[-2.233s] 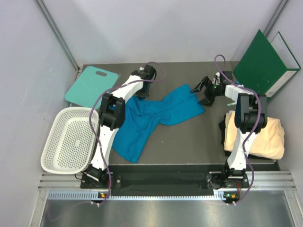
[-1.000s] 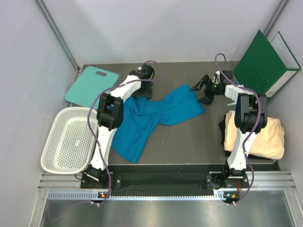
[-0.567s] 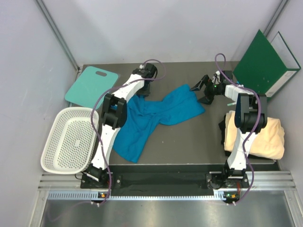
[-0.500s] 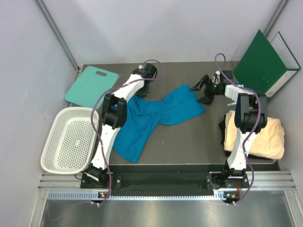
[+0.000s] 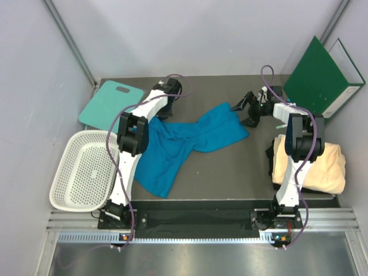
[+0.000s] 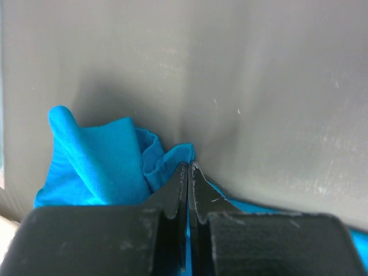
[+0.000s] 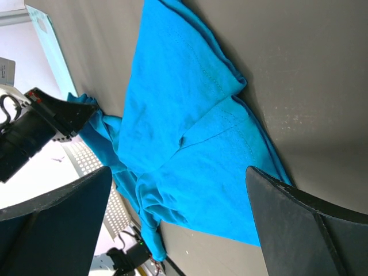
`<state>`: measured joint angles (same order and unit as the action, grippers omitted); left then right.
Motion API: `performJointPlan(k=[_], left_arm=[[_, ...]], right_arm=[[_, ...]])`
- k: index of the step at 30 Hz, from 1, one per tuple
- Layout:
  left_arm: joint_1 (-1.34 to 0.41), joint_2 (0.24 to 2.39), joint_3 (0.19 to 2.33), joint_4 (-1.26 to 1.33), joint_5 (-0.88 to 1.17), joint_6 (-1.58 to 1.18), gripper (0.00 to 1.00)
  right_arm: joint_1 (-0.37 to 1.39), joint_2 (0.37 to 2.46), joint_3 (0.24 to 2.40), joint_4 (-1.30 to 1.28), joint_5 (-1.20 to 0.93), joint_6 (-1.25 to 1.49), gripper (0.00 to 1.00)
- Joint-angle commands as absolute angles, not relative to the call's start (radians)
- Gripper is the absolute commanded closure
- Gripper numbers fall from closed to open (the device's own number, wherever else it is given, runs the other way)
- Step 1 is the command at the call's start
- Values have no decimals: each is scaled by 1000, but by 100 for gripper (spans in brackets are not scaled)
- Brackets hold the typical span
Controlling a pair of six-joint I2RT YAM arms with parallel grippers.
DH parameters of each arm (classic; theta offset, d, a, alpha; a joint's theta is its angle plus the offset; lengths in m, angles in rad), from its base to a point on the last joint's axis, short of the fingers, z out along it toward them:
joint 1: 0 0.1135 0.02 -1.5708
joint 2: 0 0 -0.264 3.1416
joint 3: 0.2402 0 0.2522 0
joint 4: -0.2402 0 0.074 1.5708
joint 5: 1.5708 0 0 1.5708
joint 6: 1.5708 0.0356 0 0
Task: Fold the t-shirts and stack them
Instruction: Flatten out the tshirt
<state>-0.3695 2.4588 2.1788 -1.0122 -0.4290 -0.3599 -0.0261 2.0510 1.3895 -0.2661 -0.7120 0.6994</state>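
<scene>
One grip is newly made: on the table [image 5: 230, 172], the blue shirt [image 5: 184, 144] sprawls unfolded, and the left gripper [image 6: 188, 168], gaping a second ago, has snapped shut on a fold at its far-left corner, a likely start to spreading it flat. The right gripper [image 5: 242, 114] hangs wide open just over the blue shirt's far-right corner. The cream shirt [image 5: 328, 167] lies bundled well right of the blue shirt, basket [image 5: 63, 190] and board [image 5: 106, 106] to its left; nothing appears to block the pull.

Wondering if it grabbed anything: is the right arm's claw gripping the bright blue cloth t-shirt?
No, the right gripper stands wide open, not closed on the bright blue t-shirt.
</scene>
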Motion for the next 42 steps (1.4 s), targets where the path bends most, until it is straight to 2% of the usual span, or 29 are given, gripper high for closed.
performJointPlan(k=[1,15,26,33,42], left_arm=[[-367,2338,2151,-1034,-380,-357,100],[-367,2021,2059,-1012,-364,-368,100],[-370,1787,1654,-993,-269,-482,100],[-374,1730,1445,-962,-218,-525,100],[-385,1738,1381,-940,-210,-537,100]], right_arm=[[-14,2007,1411,-221,-704,683,0],[-8,1997,1350,-149,-709,722,0],[-8,2008,1319,-121,-727,736,0],[23,2016,1276,-8,-775,851,0],[29,2057,1305,103,-798,931,0]])
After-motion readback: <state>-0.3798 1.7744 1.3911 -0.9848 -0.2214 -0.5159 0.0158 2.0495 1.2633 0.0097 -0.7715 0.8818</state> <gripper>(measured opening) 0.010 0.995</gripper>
